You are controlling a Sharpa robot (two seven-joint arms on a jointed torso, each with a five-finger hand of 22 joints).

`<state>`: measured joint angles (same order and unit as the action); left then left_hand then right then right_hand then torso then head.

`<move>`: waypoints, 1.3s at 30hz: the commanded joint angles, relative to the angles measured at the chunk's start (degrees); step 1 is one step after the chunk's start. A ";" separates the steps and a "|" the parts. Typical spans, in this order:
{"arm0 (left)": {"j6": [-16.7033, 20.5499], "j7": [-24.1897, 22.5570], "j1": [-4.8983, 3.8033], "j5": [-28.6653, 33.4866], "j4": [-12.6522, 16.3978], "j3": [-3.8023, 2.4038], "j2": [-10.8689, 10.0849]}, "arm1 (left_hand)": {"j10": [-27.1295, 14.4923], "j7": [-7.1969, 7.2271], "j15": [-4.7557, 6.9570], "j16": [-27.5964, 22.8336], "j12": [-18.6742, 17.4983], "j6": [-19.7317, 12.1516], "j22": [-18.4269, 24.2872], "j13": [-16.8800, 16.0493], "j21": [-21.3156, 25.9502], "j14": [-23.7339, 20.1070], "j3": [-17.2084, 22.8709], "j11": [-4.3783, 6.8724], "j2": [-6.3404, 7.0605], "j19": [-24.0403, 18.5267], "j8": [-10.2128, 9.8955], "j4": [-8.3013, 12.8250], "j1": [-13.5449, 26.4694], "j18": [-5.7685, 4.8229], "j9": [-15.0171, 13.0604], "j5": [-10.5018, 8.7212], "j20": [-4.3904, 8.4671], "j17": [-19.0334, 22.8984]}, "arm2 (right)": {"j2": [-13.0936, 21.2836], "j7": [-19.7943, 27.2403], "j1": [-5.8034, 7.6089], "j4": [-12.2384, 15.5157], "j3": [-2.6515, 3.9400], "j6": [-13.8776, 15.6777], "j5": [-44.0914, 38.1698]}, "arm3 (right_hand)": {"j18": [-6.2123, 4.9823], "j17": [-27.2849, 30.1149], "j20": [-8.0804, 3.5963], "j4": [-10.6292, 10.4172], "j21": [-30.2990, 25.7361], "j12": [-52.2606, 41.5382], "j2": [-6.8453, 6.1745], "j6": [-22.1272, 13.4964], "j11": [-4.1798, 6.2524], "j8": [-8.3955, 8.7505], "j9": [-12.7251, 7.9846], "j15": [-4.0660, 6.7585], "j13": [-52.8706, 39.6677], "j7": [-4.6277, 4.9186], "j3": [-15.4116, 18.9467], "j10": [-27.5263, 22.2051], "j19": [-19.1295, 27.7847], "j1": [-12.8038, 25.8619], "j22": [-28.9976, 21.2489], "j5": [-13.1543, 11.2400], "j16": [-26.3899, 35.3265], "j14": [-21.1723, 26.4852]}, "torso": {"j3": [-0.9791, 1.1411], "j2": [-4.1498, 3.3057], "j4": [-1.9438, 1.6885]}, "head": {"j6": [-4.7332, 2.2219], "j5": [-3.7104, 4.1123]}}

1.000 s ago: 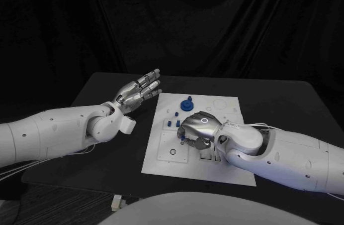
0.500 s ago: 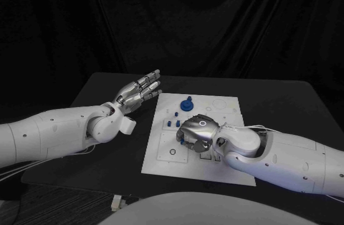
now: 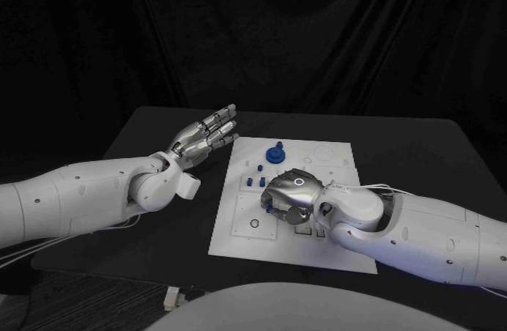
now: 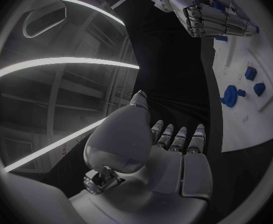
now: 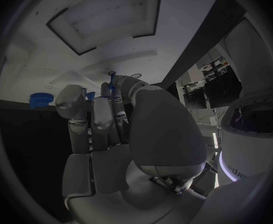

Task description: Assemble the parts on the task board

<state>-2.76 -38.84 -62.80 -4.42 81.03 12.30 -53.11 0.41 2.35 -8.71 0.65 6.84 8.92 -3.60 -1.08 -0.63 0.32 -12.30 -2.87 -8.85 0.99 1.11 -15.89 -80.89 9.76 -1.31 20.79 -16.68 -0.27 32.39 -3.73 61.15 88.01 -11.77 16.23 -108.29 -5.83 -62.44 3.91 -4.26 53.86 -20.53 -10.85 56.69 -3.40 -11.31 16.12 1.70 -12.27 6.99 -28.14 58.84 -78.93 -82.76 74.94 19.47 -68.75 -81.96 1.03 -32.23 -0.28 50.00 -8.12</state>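
Overhead, from the head view, the white task board (image 3: pixel 301 199) lies in the middle of the black table (image 3: pixel 423 148). The left hand (image 3: pixel 206 135) hovers beside the board's far left corner, fingers straight, side by side and holding nothing. The right hand (image 3: pixel 289 193) is over the board's middle with its fingers curled downward; whether they pinch anything cannot be told from here. A round blue part (image 3: pixel 275 155) stands on the far section of the board, and small blue parts (image 3: pixel 253 181) sit just beside the right hand. From the left wrist view, the left hand (image 4: pixel 168 149) is flat with fingers close together, the board (image 4: pixel 248 119) alongside it. From the right wrist view, the right hand (image 5: pixel 108 134) has its fingers bent inward, with a slim blue piece (image 5: pixel 111 84) showing at the fingertips, though contact is unclear.
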 commanded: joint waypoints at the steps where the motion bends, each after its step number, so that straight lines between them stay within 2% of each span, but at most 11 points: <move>1: -0.46 -3.88 0.12 0.36 0.07 -0.06 0.11 | 0.01 -0.38 -0.43 0.18 0.21 0.13 -0.07 -0.09 -0.25 0.15 -0.28 -0.58 0.01 0.15 0.31 -0.01 -0.63 -0.06 -0.07 0.24 -0.22 -0.07 | 0.06 -1.09 -0.27 0.06 -0.04 -1.30 -0.51 | -0.66 0.03 0.38 0.48 -0.36 0.27 -0.09 -0.39 -0.33 0.36 0.07 -0.16 0.09 0.02 -0.05 -0.10 0.24 -0.01 6.42 -0.02 0.35 0.05 | 0.01 -0.03 0.01 | 0.00 0.13; 22: -0.68 -3.73 0.52 0.36 -0.06 -0.06 0.25 | 0.00 -0.64 -0.79 0.42 0.26 0.25 -0.13 -0.10 -0.27 0.29 -0.30 -0.68 -0.11 0.21 0.33 0.06 -0.96 -0.13 -0.08 0.39 -0.24 -0.16 | 0.30 -1.23 -0.28 0.36 -0.04 -1.42 -0.51 | -0.74 0.39 0.38 0.65 -0.75 0.30 -0.04 -0.41 -0.38 0.42 0.12 -0.13 0.11 0.07 -0.16 -0.13 0.40 -0.11 6.33 0.11 0.63 0.21 | 0.01 -0.02 0.01 | 0.00 0.18; 29: -0.70 -3.60 0.61 0.36 -0.08 -0.06 0.25 | 0.00 -0.69 -0.89 0.50 0.27 0.27 -0.17 -0.10 -0.28 0.34 -0.30 -0.77 -0.17 0.23 0.33 0.05 -1.02 -0.16 -0.08 0.41 -0.25 -0.19 | 0.57 -0.75 -0.27 0.77 -0.04 -0.23 -0.51 | -0.72 0.28 0.48 0.93 -0.67 0.24 0.30 -0.13 -0.49 0.47 0.32 -0.28 0.10 0.29 -0.50 0.02 0.49 -0.11 6.37 1.24 0.53 0.30 | 0.03 -0.02 0.00 | 0.00 0.20; 33: -0.74 -3.48 0.63 0.36 -0.09 -0.06 0.25 | 0.02 -1.39 -1.05 0.58 0.47 0.67 -0.16 -0.12 -0.29 0.36 -0.33 -0.95 -0.36 0.26 0.40 0.05 -1.26 -0.26 -0.14 0.54 -0.25 -0.20 | 0.54 -0.53 -0.26 0.75 -0.03 -0.14 -0.51 | -0.66 0.23 0.76 0.94 -0.49 0.05 0.48 -0.23 -0.64 0.92 0.23 -0.73 0.05 0.63 -0.73 0.39 0.52 0.47 6.42 2.75 0.38 0.31 | 0.03 -0.02 0.00 | 0.00 0.16; 34: -0.75 -3.46 0.64 0.36 -0.10 -0.06 0.25 | 0.04 -3.00 -1.09 0.64 0.59 2.39 -0.13 -0.13 -0.29 0.35 -0.53 -0.60 -0.51 0.30 0.79 -0.03 -1.42 -0.44 -0.38 0.52 -0.24 -0.20 | 0.52 -0.50 -0.26 0.72 -0.03 -0.21 -0.51 | -0.67 0.24 0.80 0.95 -0.53 0.04 0.49 -0.24 -0.66 1.00 0.20 -0.77 0.05 0.67 -0.78 0.41 0.55 0.54 6.40 2.99 0.37 0.32 | 0.03 -0.01 0.01 | 0.00 0.12; 39: -0.79 -3.45 0.65 0.36 -0.13 -0.06 0.28 | 0.05 -3.26 -1.09 0.68 0.70 2.65 -0.15 -0.15 -0.30 0.37 -0.57 -0.53 -0.53 0.32 0.86 -0.04 -1.46 -0.48 -0.41 0.52 -0.24 -0.21 | 0.40 -0.45 -0.26 0.51 -0.03 -0.86 -0.51 | -0.74 0.36 0.92 0.97 -0.60 -0.04 0.70 0.01 -0.68 1.28 0.01 -0.78 0.02 0.66 -1.09 0.53 0.68 1.01 6.37 4.39 0.40 0.44 | 0.02 0.03 0.04 | 0.00 0.04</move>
<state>-2.90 -38.85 -62.22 -4.41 80.85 12.30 -52.94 0.40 -0.63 -9.53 1.11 7.27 11.47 -3.66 -1.18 -0.63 0.73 -12.62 -3.28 -9.41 0.99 1.78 -15.89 -81.91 9.76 -1.67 21.15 -16.68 -0.42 32.82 -3.86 61.05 88.51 -11.83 15.42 -108.32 -5.84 -62.14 4.52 -3.39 53.31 -20.33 -10.17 56.59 -3.82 -10.19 16.18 1.26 -12.19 7.51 -29.01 59.24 -78.31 -82.06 74.91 23.66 -68.30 -81.53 1.06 -32.23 -0.26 50.00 -8.04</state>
